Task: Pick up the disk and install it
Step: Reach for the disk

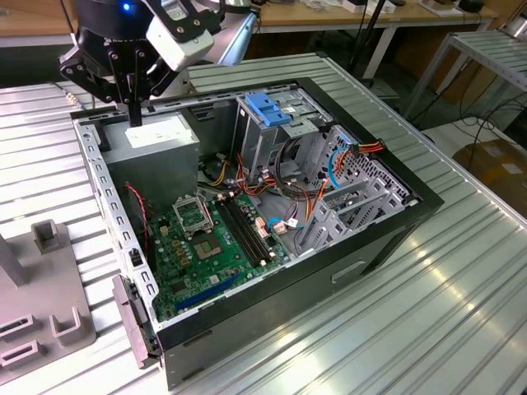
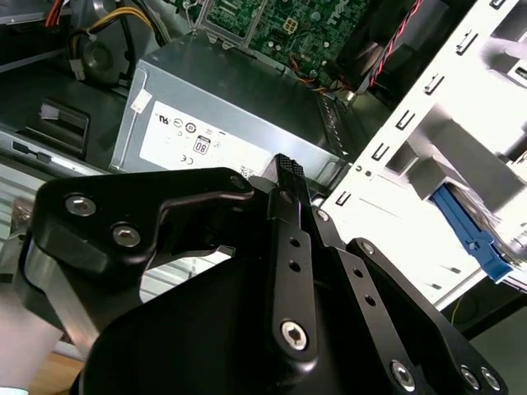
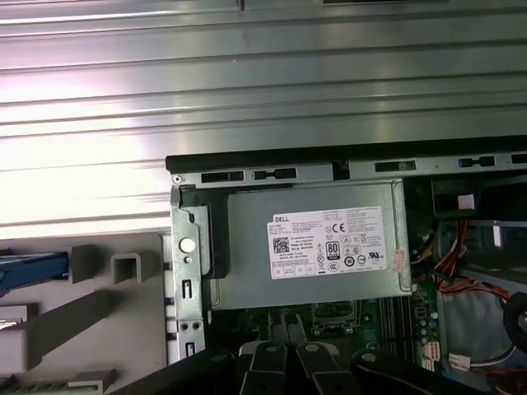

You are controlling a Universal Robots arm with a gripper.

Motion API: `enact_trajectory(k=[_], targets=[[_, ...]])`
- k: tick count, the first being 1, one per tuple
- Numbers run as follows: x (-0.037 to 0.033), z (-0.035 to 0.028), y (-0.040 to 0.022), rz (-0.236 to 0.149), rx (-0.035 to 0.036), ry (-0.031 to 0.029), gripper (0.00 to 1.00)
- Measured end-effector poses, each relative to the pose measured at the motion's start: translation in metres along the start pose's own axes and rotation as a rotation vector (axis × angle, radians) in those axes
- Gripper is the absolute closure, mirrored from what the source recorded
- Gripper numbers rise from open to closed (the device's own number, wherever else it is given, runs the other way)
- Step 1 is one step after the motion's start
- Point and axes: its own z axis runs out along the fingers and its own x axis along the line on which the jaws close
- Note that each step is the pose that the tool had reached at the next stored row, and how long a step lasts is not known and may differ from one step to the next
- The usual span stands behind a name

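Observation:
My gripper [image 1: 133, 120] hangs shut with nothing in it over the grey power supply [image 1: 160, 138] in the back corner of the open computer case [image 1: 387, 247]. Its black fingertips [image 2: 288, 171] are together just above the supply's white label [image 3: 329, 243]. The disk shows as a bright blue carrier rail [image 2: 476, 237] lying in a grey holder beside the case, apart from the gripper. In the first wrist view that blue rail [image 3: 33, 270] sits at the picture's edge. The tall grey drive cage [image 1: 276, 140] with a blue latch [image 1: 265, 107] stands inside the case.
The green motherboard [image 1: 206, 247] fills the case floor, with red and orange cables [image 1: 329, 169] near the cage. A grey holder block [image 1: 49, 317] stands at the exterior view's left on the ribbed metal table [image 1: 428, 313]. A cardboard box [image 1: 498, 164] sits off the table.

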Motion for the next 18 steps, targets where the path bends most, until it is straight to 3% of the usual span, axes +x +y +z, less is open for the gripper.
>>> enact_trajectory(k=[12,18], targets=[[0.0169,-0.0005,-0.0012,0.0,0.0,0.0,0.9],[0.0299,-0.0008,-0.0017,0.0,0.0,0.0,0.9]])
